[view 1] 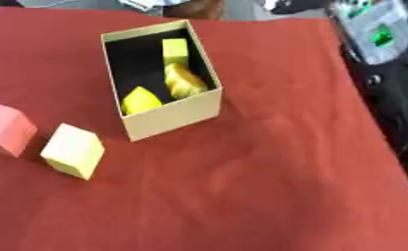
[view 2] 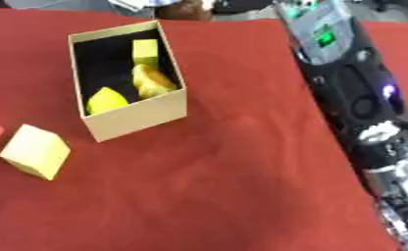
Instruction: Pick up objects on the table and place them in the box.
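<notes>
Tan box [view 1: 169, 119] open-topped – long axis runs away; yellow cube [view 1: 73, 151] beside.

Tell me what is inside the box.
The box holds three yellow pieces on a black lining: one at the far end, one in the middle, one by the near wall. The near wall hides the floor just behind it.
</notes>
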Action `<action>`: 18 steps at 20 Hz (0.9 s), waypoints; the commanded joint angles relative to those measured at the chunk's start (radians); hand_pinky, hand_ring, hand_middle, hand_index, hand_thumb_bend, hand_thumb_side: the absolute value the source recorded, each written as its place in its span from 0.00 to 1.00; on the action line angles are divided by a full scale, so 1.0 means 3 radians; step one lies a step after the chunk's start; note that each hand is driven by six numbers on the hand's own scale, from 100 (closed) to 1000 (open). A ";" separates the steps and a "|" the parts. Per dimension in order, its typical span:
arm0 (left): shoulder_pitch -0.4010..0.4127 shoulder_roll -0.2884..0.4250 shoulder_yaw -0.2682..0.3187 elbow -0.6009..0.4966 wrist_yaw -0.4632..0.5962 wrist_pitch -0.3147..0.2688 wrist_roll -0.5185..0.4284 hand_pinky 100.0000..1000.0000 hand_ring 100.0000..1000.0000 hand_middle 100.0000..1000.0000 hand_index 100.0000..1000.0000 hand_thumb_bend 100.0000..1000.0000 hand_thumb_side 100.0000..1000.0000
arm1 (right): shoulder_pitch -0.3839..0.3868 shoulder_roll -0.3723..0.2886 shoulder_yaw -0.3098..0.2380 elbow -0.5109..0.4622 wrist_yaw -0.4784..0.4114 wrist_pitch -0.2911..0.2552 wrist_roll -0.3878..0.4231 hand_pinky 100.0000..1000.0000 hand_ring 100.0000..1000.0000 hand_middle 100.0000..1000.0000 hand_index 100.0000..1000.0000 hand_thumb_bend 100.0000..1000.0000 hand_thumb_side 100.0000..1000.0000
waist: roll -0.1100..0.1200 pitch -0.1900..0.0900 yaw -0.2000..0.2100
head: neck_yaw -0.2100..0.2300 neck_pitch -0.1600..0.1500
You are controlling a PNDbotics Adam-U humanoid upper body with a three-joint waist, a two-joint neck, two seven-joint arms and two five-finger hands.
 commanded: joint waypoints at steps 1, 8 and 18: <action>-0.0017 0.0259 0.0075 -0.0052 -0.0100 0.0021 0.0058 0.63 0.68 0.70 0.79 0.05 0.60 | 0.0178 -0.0409 -0.0229 -0.0509 -0.0589 0.0195 -0.0215 0.91 1.00 0.60 0.87 0.00 0.50 | 0.0029 -0.0086 -0.0016 | 0.0054 -0.0020; 0.0041 0.0650 0.0140 -0.0052 -0.0324 0.0147 0.0141 0.64 0.69 0.71 0.80 0.06 0.57 | 0.0950 -0.0748 -0.0602 -0.1188 -0.0916 0.0233 -0.0640 0.91 1.00 0.61 0.86 0.00 0.48 | 0.0097 -0.0071 -0.0084 | 0.0194 0.0017; 0.0140 0.1150 0.0142 -0.0052 -0.0591 0.0544 -0.0032 0.67 0.72 0.73 0.83 0.12 0.56 | 0.1496 -0.0894 -0.0823 -0.1427 -0.0738 0.0053 -0.0927 0.89 1.00 0.62 0.85 0.00 0.40 | 0.0185 -0.0132 -0.0160 | 0.0337 0.0109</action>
